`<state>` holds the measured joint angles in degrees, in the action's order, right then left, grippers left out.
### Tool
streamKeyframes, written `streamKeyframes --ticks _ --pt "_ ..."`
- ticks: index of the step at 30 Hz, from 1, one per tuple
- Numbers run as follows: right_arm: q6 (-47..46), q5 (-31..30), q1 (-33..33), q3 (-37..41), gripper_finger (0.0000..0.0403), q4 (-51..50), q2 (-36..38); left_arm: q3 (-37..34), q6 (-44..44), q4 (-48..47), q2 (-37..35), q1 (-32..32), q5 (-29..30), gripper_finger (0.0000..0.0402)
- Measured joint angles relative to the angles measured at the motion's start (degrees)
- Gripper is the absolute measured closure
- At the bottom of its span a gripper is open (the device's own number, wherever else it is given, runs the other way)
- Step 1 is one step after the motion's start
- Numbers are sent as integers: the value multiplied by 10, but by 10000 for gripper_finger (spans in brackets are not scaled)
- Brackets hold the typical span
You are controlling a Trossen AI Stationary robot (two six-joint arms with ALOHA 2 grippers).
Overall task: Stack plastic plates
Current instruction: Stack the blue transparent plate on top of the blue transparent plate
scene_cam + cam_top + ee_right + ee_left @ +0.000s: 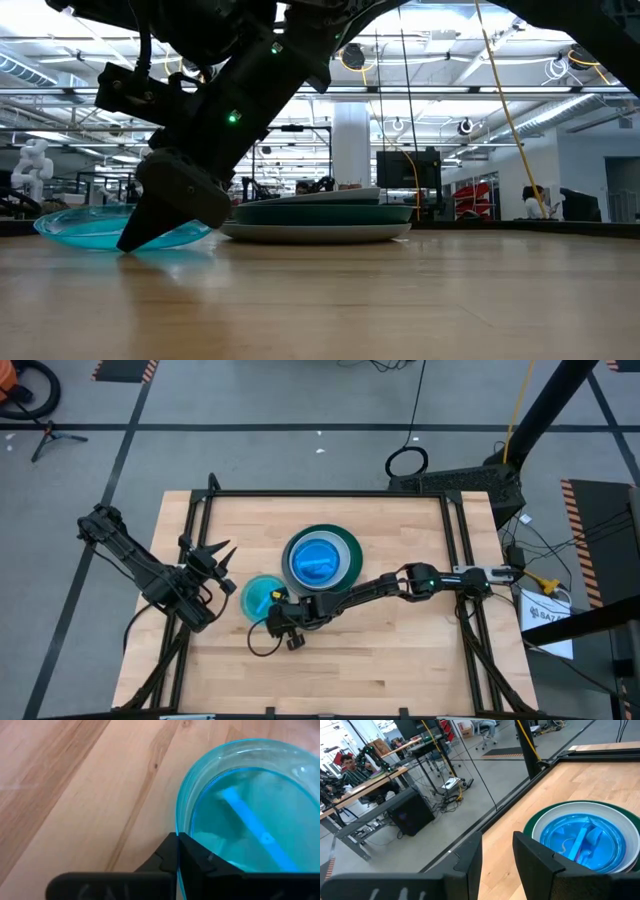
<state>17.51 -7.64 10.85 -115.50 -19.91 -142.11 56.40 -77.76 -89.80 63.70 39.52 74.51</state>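
Left gripper (pixel 222 563): near the bench's left edge, fingers spread apart, holding nothing.
Loose turquoise plate (pixel 262 596): left of centre, just beside the stack.
Right gripper (pixel 281 608): fingers pinched onto that plate's rim.
Plate stack (pixel 345 543): bench centre, bright blue on top; lower plates mostly hidden.

- No text, label, brand, number or sign is legible in any view.
- White tag (pixel 549 612) beside the table's (pixel 400 660) right edge: print unreadable.
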Motion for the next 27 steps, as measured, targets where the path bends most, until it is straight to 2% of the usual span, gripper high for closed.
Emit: streamKeyframes --ticks 7,21,27 --pt "8 -3 3 0 401 -2 9 0 0 0 0 0 0 284" --pt "48 -60 16 0 402 -10 37 0 0 0 0 0 0 284" --pt "55 -61 16 0 402 -21 63 0 0 1 0 0 0 284"
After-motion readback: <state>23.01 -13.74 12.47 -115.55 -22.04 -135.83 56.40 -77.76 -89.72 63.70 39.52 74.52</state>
